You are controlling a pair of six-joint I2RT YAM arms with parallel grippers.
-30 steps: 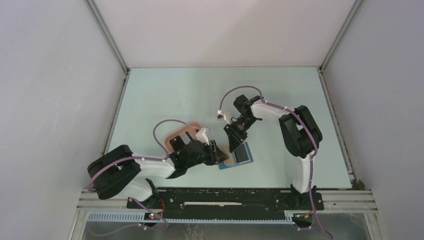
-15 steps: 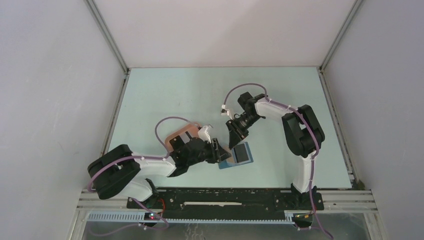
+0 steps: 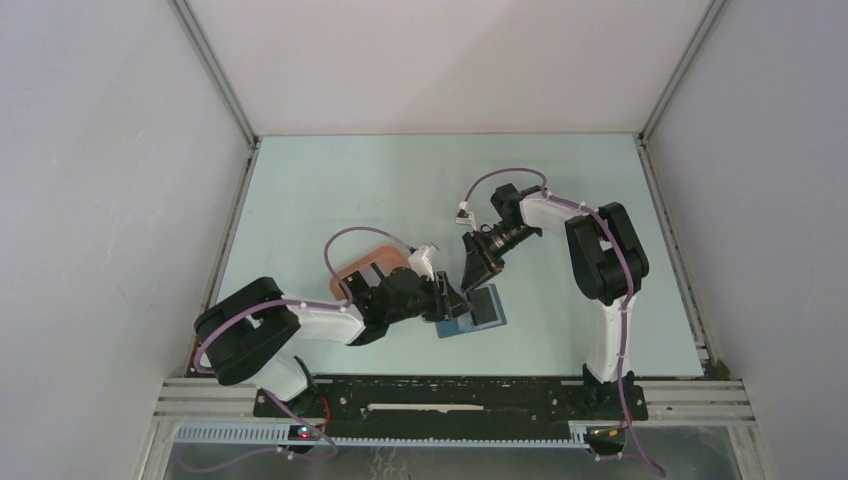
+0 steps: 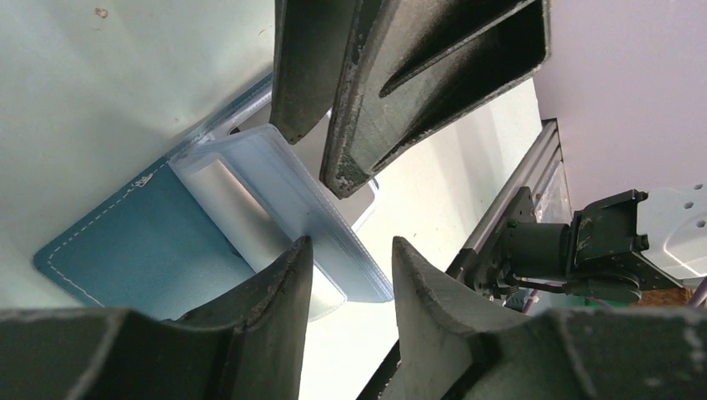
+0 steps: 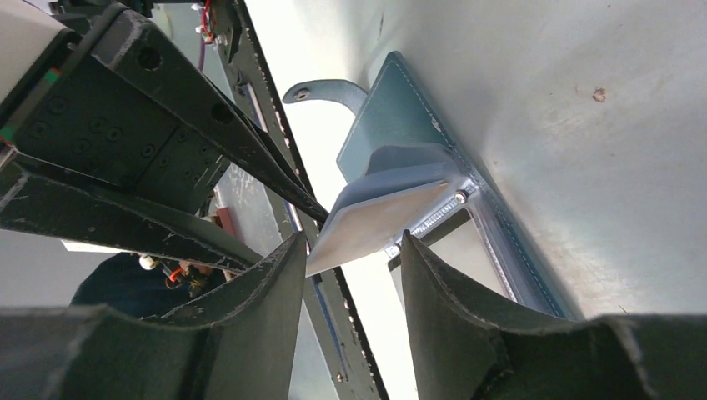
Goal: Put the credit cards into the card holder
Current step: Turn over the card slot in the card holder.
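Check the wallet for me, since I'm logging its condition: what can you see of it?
The wallet is a small blue folder with pale stitching, leather-like in look, lying open with its cover flat on the table, near the front middle. A rounded closing tab with a snap sticks out from one edge. Inside, a stack of clear plastic sleeves stands lifted off the cover. The left end effector and right end effector flank the sleeves, jaws apart; whether either touches them is unclear.
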